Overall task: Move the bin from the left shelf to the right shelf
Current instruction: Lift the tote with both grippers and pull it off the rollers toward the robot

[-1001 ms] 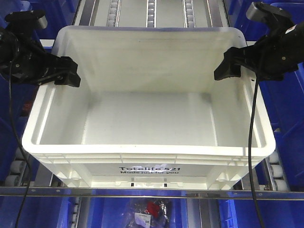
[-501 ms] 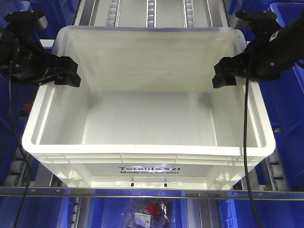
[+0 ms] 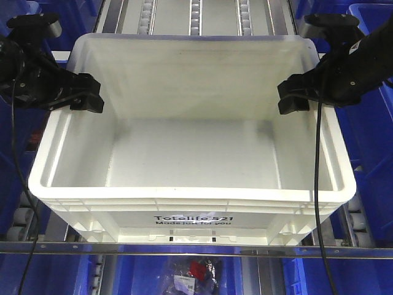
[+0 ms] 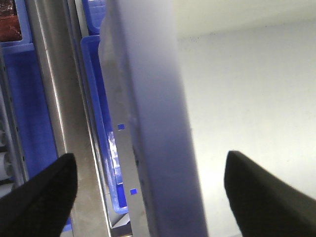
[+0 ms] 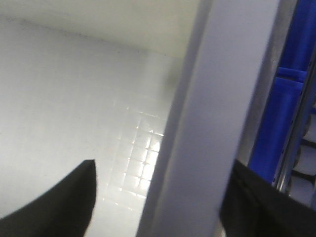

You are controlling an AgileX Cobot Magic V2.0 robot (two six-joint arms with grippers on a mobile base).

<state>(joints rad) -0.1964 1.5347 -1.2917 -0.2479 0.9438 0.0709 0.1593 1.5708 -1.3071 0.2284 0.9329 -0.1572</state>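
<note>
A large empty white bin (image 3: 190,153) sits on the roller shelf, printed label facing front. My left gripper (image 3: 88,93) is open and straddles the bin's left rim (image 4: 153,98), one finger outside and one inside, with gaps to the wall; in the left wrist view the gripper (image 4: 148,165) frames the rim. My right gripper (image 3: 293,95) is open and straddles the right rim (image 5: 217,89) the same way; in the right wrist view the gripper (image 5: 163,170) has its outer finger close to the wall.
Blue bins (image 3: 374,141) flank the white bin on both sides, another at the left (image 3: 18,135). Roller tracks (image 3: 195,12) run behind. A metal shelf rail (image 3: 196,249) crosses the front, with a bag holding a red item (image 3: 195,273) below it.
My right arm's wrist swung left and the right gripper shifted slightly along the right rim. The left arm and the bin have not moved.
</note>
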